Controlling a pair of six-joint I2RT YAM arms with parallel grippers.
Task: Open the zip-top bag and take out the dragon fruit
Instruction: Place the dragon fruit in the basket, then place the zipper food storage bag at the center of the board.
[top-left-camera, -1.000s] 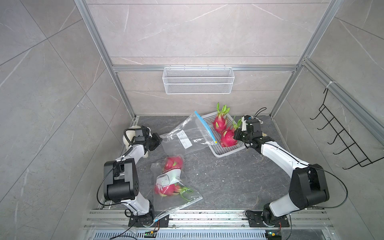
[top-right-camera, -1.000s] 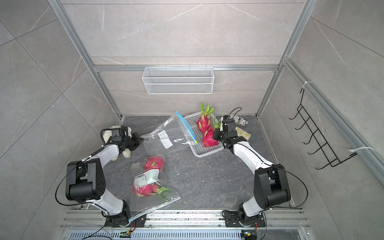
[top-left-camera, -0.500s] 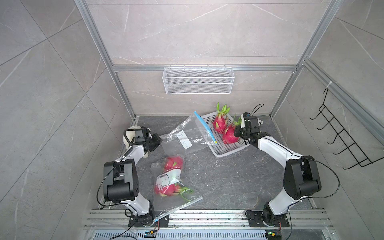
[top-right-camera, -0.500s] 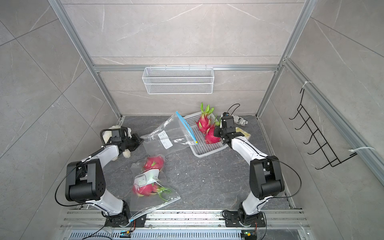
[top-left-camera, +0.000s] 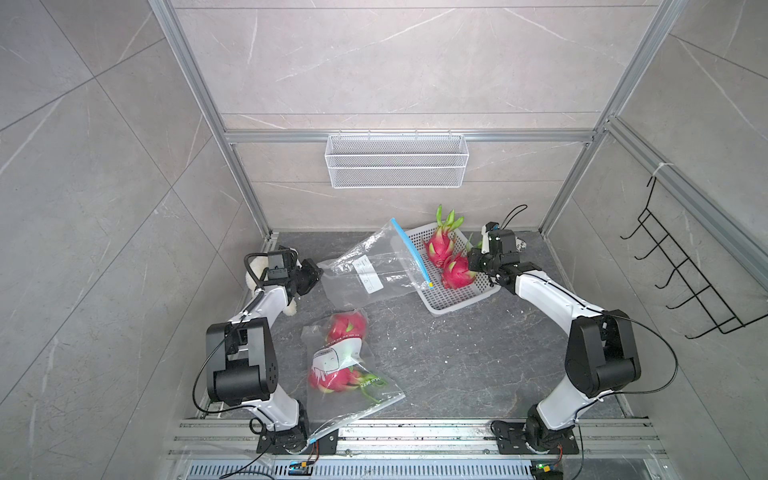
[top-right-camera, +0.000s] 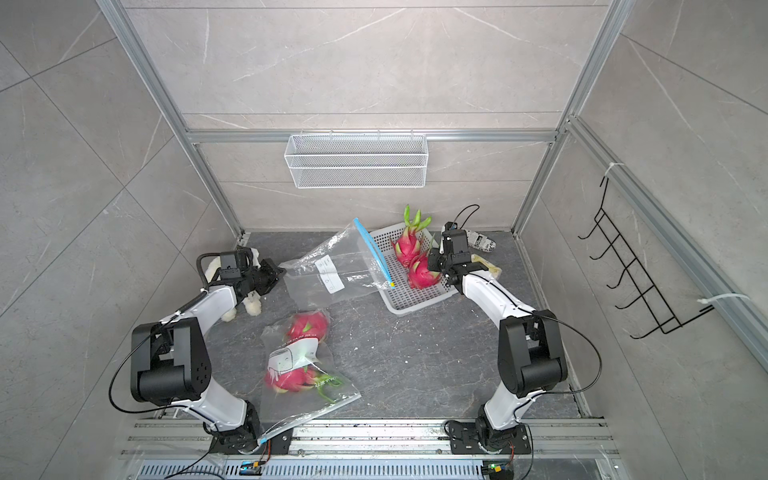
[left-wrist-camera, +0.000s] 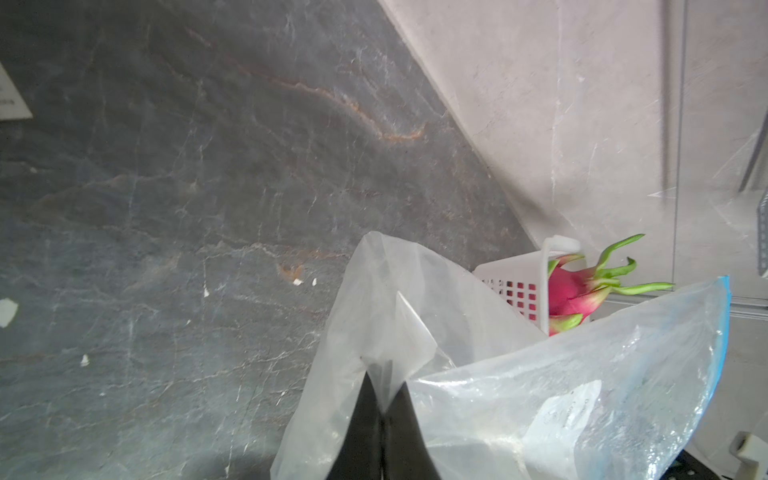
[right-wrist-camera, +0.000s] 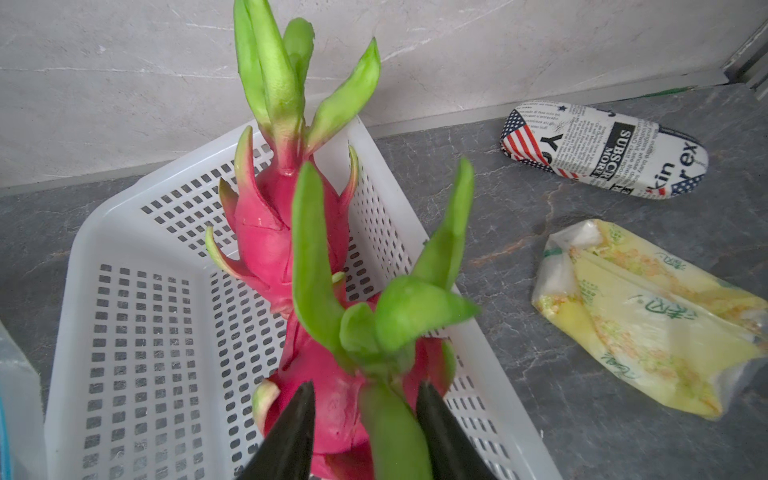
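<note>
A clear, empty zip-top bag (top-left-camera: 374, 270) with a blue zip strip (top-left-camera: 409, 253) leans against a white basket (top-left-camera: 453, 299). My left gripper (top-left-camera: 313, 272) is shut on its bottom corner (left-wrist-camera: 399, 324). Two magenta dragon fruit (top-left-camera: 440, 247) (top-left-camera: 457, 272) lie in the basket. My right gripper (right-wrist-camera: 365, 386) is open, and its black fingers (right-wrist-camera: 299, 415) straddle the leafy end of the nearer dragon fruit (right-wrist-camera: 332, 395). A second clear bag (top-left-camera: 345, 365) at the front holds two more fruit (top-left-camera: 347, 326) (top-left-camera: 332, 378).
A wire basket (top-left-camera: 397, 166) hangs on the back wall and a black hook rack (top-left-camera: 685, 282) on the right wall. Beside the white basket lie a newspaper-print case (right-wrist-camera: 602, 153) and a yellow packet (right-wrist-camera: 644, 324). A white plush object (top-left-camera: 255, 274) sits by the left arm.
The right gripper's jaws have spread apart around the nearer dragon fruit, which now rests in the basket. The right arm's elbow has swung inward. The left gripper and its bag have risen slightly.
</note>
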